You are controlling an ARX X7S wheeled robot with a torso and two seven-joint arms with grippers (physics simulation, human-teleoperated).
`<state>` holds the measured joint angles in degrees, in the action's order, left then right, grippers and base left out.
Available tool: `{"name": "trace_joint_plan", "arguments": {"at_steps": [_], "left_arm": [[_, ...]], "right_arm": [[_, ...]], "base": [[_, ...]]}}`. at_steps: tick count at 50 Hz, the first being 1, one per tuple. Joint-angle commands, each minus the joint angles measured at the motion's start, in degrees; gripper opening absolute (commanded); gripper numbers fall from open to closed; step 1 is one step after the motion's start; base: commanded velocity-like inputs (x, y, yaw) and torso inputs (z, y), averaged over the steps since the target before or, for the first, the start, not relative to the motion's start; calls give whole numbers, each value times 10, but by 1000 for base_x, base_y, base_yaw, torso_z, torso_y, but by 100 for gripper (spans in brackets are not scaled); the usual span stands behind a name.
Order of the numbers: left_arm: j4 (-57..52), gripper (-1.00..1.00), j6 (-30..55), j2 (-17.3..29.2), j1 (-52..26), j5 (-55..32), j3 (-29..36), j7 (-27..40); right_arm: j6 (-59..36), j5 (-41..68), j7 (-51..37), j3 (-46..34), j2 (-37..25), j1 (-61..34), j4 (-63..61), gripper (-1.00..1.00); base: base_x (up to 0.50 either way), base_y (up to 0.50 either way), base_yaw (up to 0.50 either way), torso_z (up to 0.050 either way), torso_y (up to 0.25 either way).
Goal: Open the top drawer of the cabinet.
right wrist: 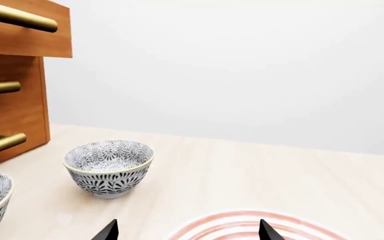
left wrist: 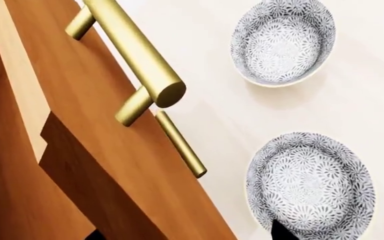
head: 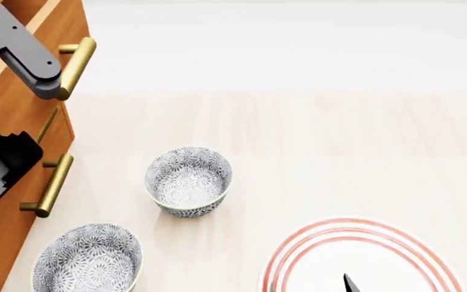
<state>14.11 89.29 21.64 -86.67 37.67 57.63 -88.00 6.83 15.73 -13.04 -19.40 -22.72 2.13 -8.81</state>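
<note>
Top drawer (right wrist: 25, 35) juts out; left arm (head: 10, 103) raised beside it.

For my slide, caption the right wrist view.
Top drawer juts from the cabinet beside two patterned bowls.

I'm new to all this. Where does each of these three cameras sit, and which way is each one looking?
Head view: on the robot's head, looking down over the table; the grey left arm shows against the cabinet, with a jaw tip of the right gripper at the bottom.
Left wrist view: on the left arm, looking down past the pulled-out top drawer; a dark tip of the left gripper shows.
Right wrist view: low over the plate, facing the wall; two jaw tips show.
Shared: all three see the cabinet and both bowls.
</note>
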Motion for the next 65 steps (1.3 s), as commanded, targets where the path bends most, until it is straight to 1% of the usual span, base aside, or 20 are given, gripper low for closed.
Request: {"name": "trace_joint_plan", "arguments": {"at_steps": [1, 36, 60, 65], "left_arm": [[-20, 100, 7, -19, 15, -12, -10, -20], [-85, 100, 7, -21, 22, -45, 5, -20], [-107, 100, 7, -42, 33, -47, 5, -20], [-111, 100, 7, -53, 34, -48, 7, -20]], "right_arm": [[-4, -5, 5, 21, 14, 1, -4, 100], [-2, -5, 2, 15, 10, 1, -5, 100], [0, -5, 1, 12, 7, 2, -4, 100], [1, -3, 0, 13, 6, 2, -5, 100]], "base": [[0, 0, 0, 0, 0], [0, 0, 0, 0, 0], [0, 0, 0, -1, 0], [0, 0, 0, 0, 0]]}}
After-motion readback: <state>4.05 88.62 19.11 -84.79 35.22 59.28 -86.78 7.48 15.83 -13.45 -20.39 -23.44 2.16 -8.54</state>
